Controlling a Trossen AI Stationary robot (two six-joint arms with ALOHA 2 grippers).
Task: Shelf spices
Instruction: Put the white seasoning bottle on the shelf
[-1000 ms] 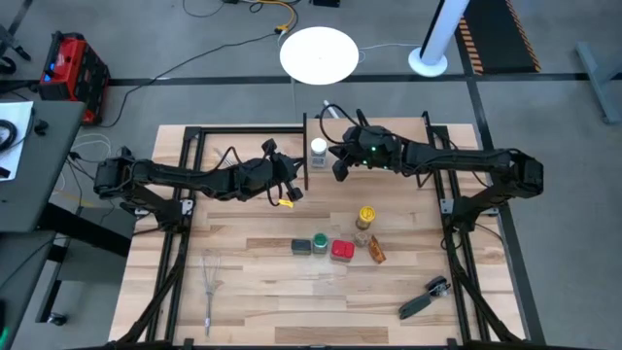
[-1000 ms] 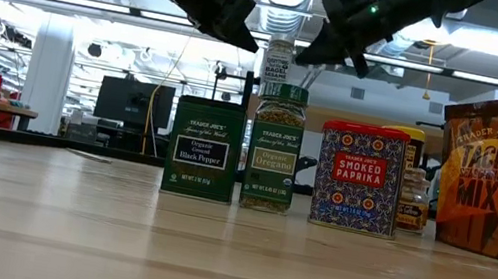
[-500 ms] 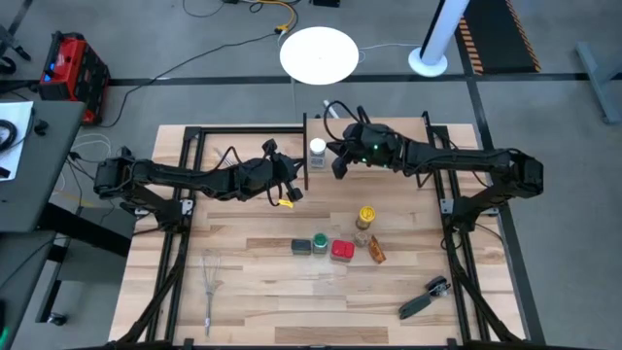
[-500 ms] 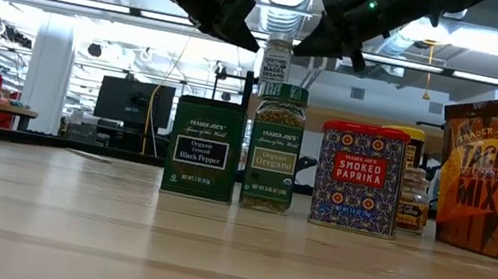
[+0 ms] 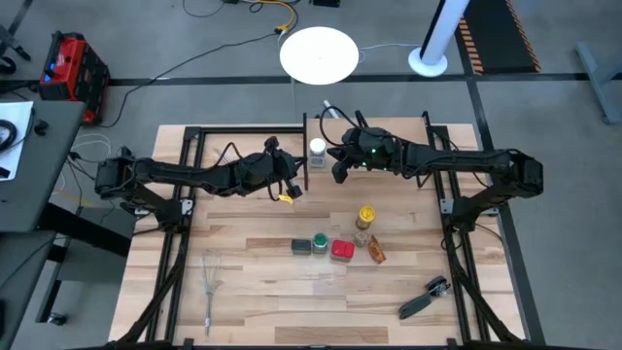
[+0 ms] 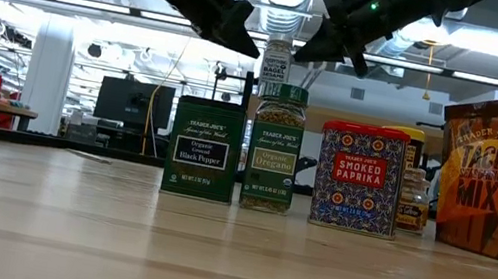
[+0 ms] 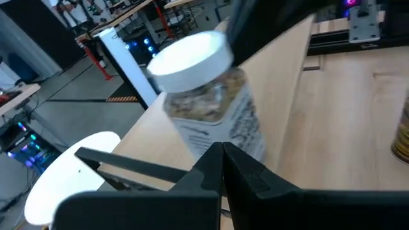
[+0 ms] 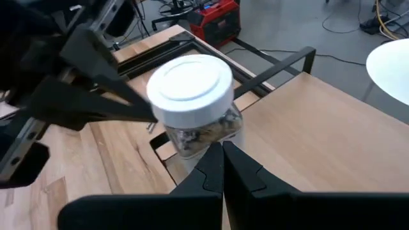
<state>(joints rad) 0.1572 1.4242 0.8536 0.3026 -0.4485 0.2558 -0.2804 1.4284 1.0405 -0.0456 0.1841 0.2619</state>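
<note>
A white-capped spice jar [image 5: 318, 148] stands upright on the shelf [image 5: 398, 129], close to its left black post [image 5: 305, 151]. My left gripper [image 7: 222, 150] is shut, its tip at the jar's label side [image 7: 243, 128]. My right gripper [image 8: 222, 148] is shut too, its tip at the jar [image 8: 192, 96] from the other side. In the low view both tips flank the jar [image 6: 276, 60]. On the table stand a dark square tin [image 5: 301, 247], a green-capped jar [image 5: 320, 243], a red tin [image 5: 341, 250], a yellow-capped jar [image 5: 365, 216] and an orange packet [image 5: 376, 251]. My left gripper's shut fingertips [image 7: 217, 156] point level at the lower part of the jar's side, from the table's left; I cannot tell whether they touch it. My right gripper's shut fingertips [image 8: 225, 156] point at the jar's side from the right; touch cannot be told.
A wire whisk [image 5: 211, 282] lies near the front left of the table and a black-handled tool [image 5: 425, 298] near the front right. Black frame rails run along both table sides. Open wood lies between the spices and the front edge.
My left gripper has barely moved. The white-capped jar has stayed upright on the shelf.
</note>
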